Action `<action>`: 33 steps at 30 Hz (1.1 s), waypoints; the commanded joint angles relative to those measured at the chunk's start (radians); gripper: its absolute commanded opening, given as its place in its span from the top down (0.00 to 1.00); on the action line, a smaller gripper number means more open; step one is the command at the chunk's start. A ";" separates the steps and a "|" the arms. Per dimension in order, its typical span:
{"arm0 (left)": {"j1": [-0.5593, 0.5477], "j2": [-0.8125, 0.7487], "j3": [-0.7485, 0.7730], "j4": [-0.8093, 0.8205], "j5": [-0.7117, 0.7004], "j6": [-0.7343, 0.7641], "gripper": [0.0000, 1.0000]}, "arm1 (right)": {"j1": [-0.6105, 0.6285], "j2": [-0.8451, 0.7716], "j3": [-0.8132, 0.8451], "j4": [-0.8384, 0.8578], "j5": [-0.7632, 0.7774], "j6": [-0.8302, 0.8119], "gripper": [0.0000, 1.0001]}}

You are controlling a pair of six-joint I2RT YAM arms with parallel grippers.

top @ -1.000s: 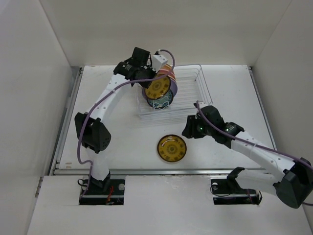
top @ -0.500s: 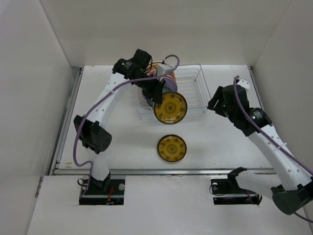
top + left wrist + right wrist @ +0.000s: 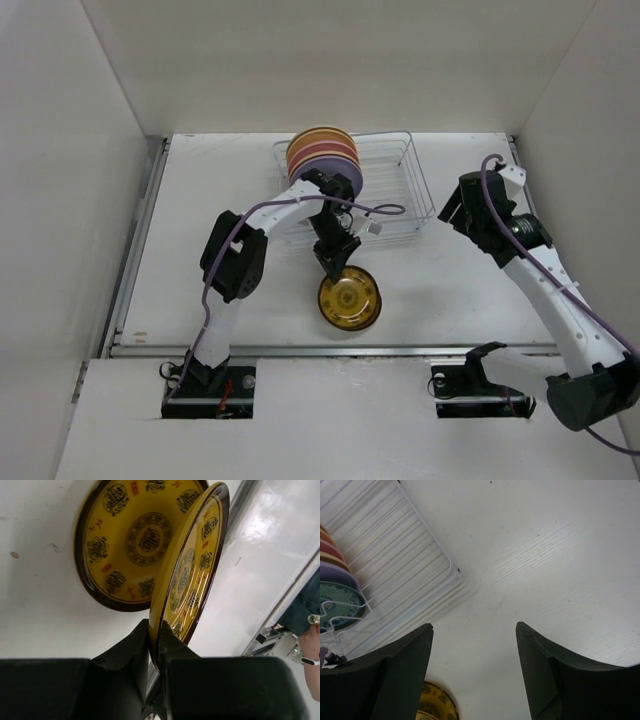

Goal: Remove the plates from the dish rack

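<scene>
Your left gripper (image 3: 155, 630) pinches the rim of a small amber-yellow plate (image 3: 192, 575). It is glossy, with a dark brown edge and dark medallions, and tilts on edge over a matching plate (image 3: 131, 540). That one lies flat on the table (image 3: 200, 200), on the near side of the dish rack (image 3: 400, 185). At the rack's left end stand the lavender, pink and cream plates (image 3: 322, 155) and a blue-green plate (image 3: 337, 605). Your right gripper (image 3: 475, 660) hangs spread and empty beside the rack's right end.

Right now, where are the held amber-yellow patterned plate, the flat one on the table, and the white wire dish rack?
held amber-yellow plate (image 3: 192, 575): left wrist view, patterned face.
flat amber-yellow plate (image 3: 135, 545): left wrist view, centre.
white wire dish rack (image 3: 400, 190): top view, bare floor wires.
</scene>
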 commanded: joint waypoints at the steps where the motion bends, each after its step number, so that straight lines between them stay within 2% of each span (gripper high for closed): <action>1: -0.001 -0.039 -0.042 0.043 -0.019 0.009 1.00 | -0.034 0.075 0.053 0.152 -0.013 -0.050 0.26; 2: -0.001 -0.039 -0.052 0.056 -0.020 0.009 0.95 | -0.034 0.105 0.067 0.181 -0.028 -0.093 0.24; 4: -0.001 -0.030 -0.052 0.066 -0.032 0.000 0.92 | -0.063 0.172 0.123 0.246 -0.085 -0.141 0.24; 8: -0.019 -0.012 -0.061 0.119 -0.067 -0.032 0.88 | -0.087 0.400 0.246 0.269 -0.136 -0.198 0.24; 13: -0.019 -0.012 -0.038 0.139 -0.090 -0.043 0.79 | -0.097 0.566 0.343 0.301 -0.165 -0.288 0.24; 17: -0.019 -0.012 -0.004 0.096 -0.092 -0.014 0.66 | -0.106 0.662 0.378 0.311 -0.174 -0.313 0.24; 18: -0.019 -0.012 0.010 0.084 -0.092 -0.014 0.50 | -0.115 0.674 0.378 0.311 -0.174 -0.313 0.24; 20: -0.019 -0.012 0.022 0.064 -0.067 -0.002 0.10 | -0.115 0.706 0.378 0.320 -0.174 -0.313 0.24; 21: -0.019 -0.021 0.022 0.064 -0.067 -0.002 0.00 | -0.124 0.715 0.378 0.330 -0.174 -0.313 0.24; 24: -0.019 -0.039 0.079 0.022 -0.067 -0.002 0.00 | -0.124 0.755 0.378 0.340 -0.174 -0.313 0.24; 25: -0.009 -0.067 0.089 0.022 -0.056 -0.015 0.00 | -0.124 0.764 0.378 0.340 -0.165 -0.313 0.27; 29: 0.074 -0.181 0.131 0.030 -0.055 -0.077 0.00 | -0.124 0.775 0.351 0.376 -0.211 -0.313 0.53; 30: 0.091 -0.209 0.131 0.060 -0.075 -0.095 0.00 | -0.124 0.775 0.342 0.377 -0.220 -0.296 0.68; 32: 0.128 -0.289 0.117 0.103 -0.151 -0.136 0.00 | -0.124 0.775 0.307 0.404 -0.220 -0.272 0.83; 33: 0.168 -0.312 0.108 0.128 -0.191 -0.193 0.00 | -0.124 0.763 0.294 0.404 -0.220 -0.258 0.95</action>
